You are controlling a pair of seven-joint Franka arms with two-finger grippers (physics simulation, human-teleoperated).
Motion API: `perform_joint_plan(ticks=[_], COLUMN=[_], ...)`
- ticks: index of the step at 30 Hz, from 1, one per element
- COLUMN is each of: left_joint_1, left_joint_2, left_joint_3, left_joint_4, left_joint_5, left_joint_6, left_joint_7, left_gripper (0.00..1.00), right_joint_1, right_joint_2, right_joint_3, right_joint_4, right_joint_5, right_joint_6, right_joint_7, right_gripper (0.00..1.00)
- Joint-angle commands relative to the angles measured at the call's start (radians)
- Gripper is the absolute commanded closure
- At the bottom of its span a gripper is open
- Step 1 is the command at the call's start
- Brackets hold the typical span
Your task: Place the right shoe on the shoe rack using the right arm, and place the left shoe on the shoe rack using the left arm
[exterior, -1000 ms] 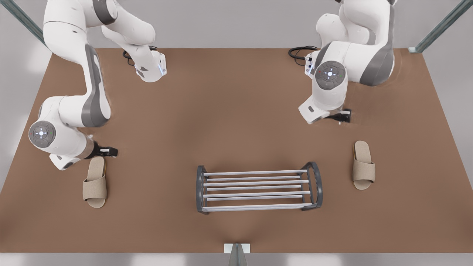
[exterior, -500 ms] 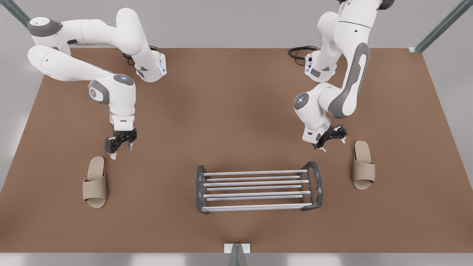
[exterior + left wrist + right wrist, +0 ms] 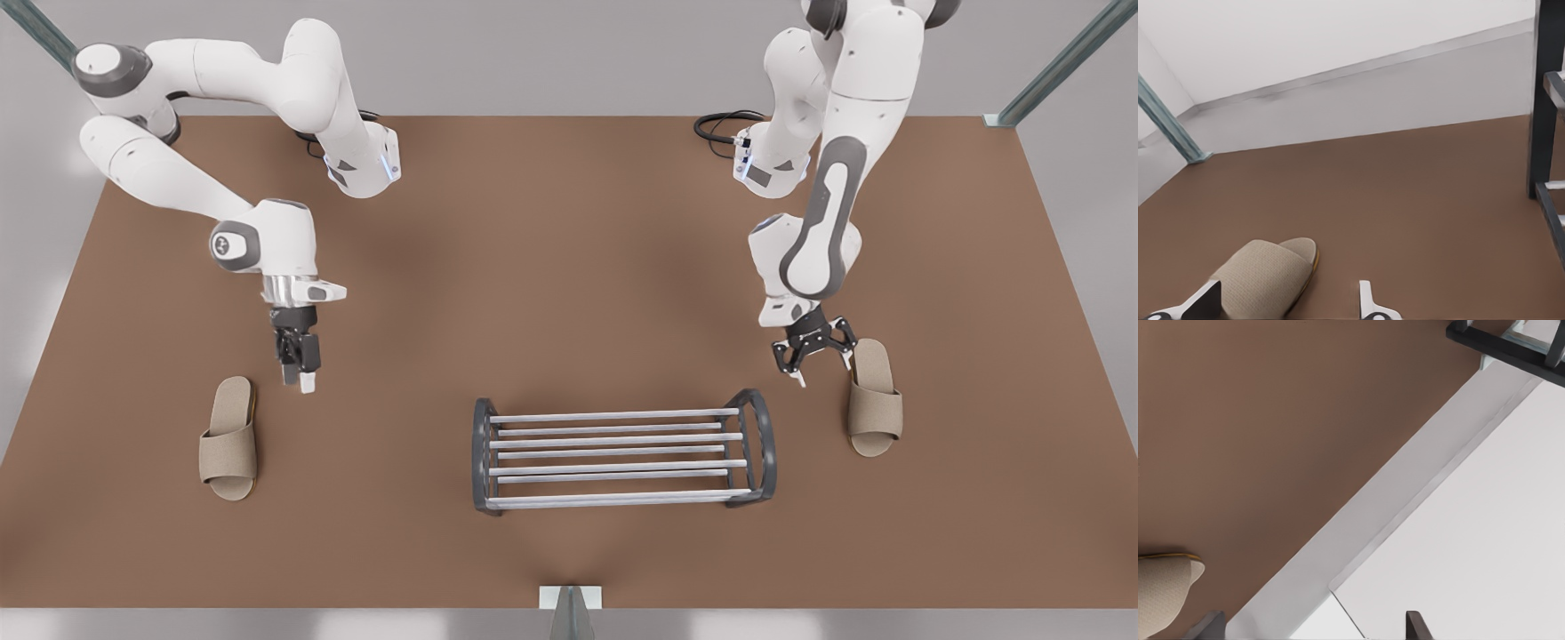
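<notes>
Both beige shoes lie flat on the brown table [image 3: 569, 267], toes toward the bottom of the front view, and the rack [image 3: 622, 465] stands bare at lower centre between them. The left shoe [image 3: 874, 397] is right of the rack. The left pincer [image 3: 818, 363] hovers just beside its heel with its fingers [image 3: 1366, 297] spread wide, grasping nothing. The right shoe [image 3: 228, 437] is at lower left, well apart from the rack. The right pincer [image 3: 299, 380] hangs near its heel, up and to the right, also released; the right wrist view shows its tips far apart. These slides look light and soft, with a woven strap that will give under pressure and a thin sole that may flex. The firmest hold is probably across the sole's edges at mid-length, or on the strap's arch. A loose pinch could let a shoe droop or swing, and a tilted shoe could catch on the rack's bars.
</notes>
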Motion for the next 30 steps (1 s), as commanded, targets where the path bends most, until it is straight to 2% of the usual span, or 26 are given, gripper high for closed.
perform_joint_plan(ticks=[1,2,6,14,17,19,22,26,28,30], left_joint_1=[0.004,-0.002,0.003,0.050,0.050,0.088,0.095,0.102,0.171,0.204], left_joint_2=[0.002,-0.039,-0.039,0.082,0.114,0.142,0.176,0.220,0.226,0.232], left_joint_3=[0.018,0.024,0.065,0.085,0.085,0.079,0.064,0.052,-0.013,-0.023], left_joint_4=[-0.008,-0.031,-0.055,-0.037,0.000,0.020,0.055,0.092,0.116,0.120], left_joint_5=[0.115,0.126,0.212,0.387,0.399,0.496,0.548,0.548,0.550,0.574], left_joint_6=[0.094,0.089,0.085,0.048,0.048,0.060,0.093,0.102,0.103,0.102], left_joint_7=[-0.951,-0.949,-0.968,-1.031,-1.031,-1.035,-1.058,-1.083,-1.083,-1.083], left_gripper=[0.00,0.00,0.00,0.00,0.00,0.00,0.00,0.00,0.00,0.00], right_joint_1=[0.013,0.011,-0.081,-0.191,-0.222,-0.208,-0.222,-0.291,-0.323,-0.355], right_joint_2=[0.001,0.001,0.090,0.102,0.102,0.075,0.076,0.076,0.078,0.083], right_joint_3=[-0.012,-0.012,-0.040,-0.186,-0.282,-0.327,-0.336,-0.324,-0.325,-0.338], right_joint_4=[-0.004,-0.005,-0.024,-0.008,0.033,0.168,0.156,0.058,0.061,0.064], right_joint_5=[0.027,0.027,0.024,-0.097,-0.192,-0.194,-0.195,-0.194,-0.195,-0.195], right_joint_6=[-0.043,-0.058,0.002,0.193,0.299,0.532,0.528,0.440,0.440,0.447], right_joint_7=[-0.899,-0.907,-1.408,-1.712,-1.725,-1.728,-1.616,-1.467,-1.418,-1.341], right_gripper=[0.00,0.00,0.00,0.00,0.00,0.00,0.00,0.00,0.00,0.00])
